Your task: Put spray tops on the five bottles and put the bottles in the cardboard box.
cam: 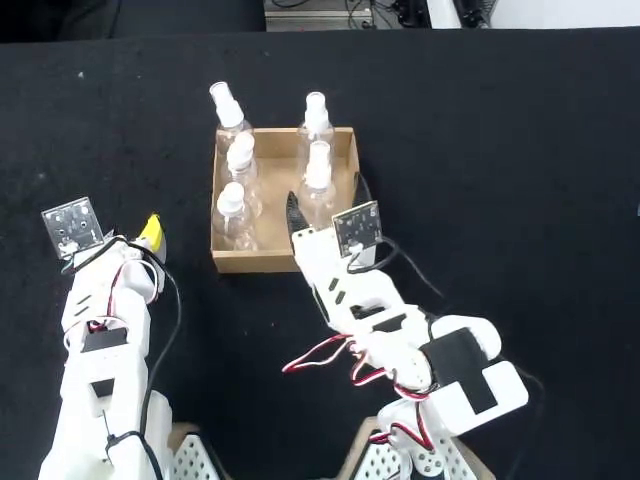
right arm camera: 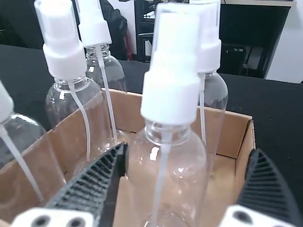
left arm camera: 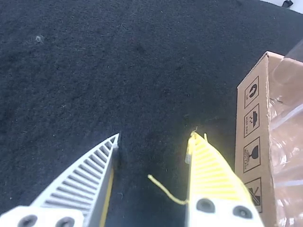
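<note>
The cardboard box (cam: pixel 262 262) sits mid-table with several clear bottles standing in it, each with a white spray top: two at the back (cam: pixel 228 108) (cam: pixel 316 112), two in the middle (cam: pixel 241 152) (cam: pixel 319 165), one at the front left (cam: pixel 232 205). My right gripper (cam: pixel 326 205) hangs over the box's right half, open, its black fingers either side of the front right bottle (right arm camera: pixel 170 165) with a gap on one side. My left gripper (left arm camera: pixel 154 137) is open over bare table left of the box (left arm camera: pixel 251 142), holding nothing; its yellow finger (cam: pixel 152 232) shows from above.
Black cloth (cam: pixel 500 150) covers the table all round the box. The inner box wall (right arm camera: pixel 232 132) stands close behind the bottle between my right fingers. Other bottles (right arm camera: pixel 71 94) crowd beside it.
</note>
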### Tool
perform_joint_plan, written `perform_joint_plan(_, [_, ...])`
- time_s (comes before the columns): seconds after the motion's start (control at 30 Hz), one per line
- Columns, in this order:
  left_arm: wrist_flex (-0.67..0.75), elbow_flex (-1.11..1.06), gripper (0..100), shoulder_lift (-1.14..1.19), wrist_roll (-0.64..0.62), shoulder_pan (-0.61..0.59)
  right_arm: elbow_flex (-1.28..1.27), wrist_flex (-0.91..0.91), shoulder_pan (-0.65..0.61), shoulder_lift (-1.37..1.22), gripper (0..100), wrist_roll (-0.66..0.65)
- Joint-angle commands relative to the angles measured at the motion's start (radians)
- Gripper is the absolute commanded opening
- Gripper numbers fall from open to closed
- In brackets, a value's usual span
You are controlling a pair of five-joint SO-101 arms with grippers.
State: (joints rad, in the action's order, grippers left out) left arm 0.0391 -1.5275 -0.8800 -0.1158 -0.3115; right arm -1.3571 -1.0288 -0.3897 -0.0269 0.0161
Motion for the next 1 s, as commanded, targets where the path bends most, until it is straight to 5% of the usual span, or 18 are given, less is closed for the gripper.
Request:
perform_joint_plan(0.0, [0.023, 0.008, 21, 0.002, 0.005, 0.01, 0.012, 0.0, 0.018, 0.013, 35.5, 0.0])
perform_joint_plan(0.97, [0.023, 0.008, 21, 0.002, 0.005, 0.012, -0.039, -0.055, 0.018, 0.142, 43.8, 0.0])
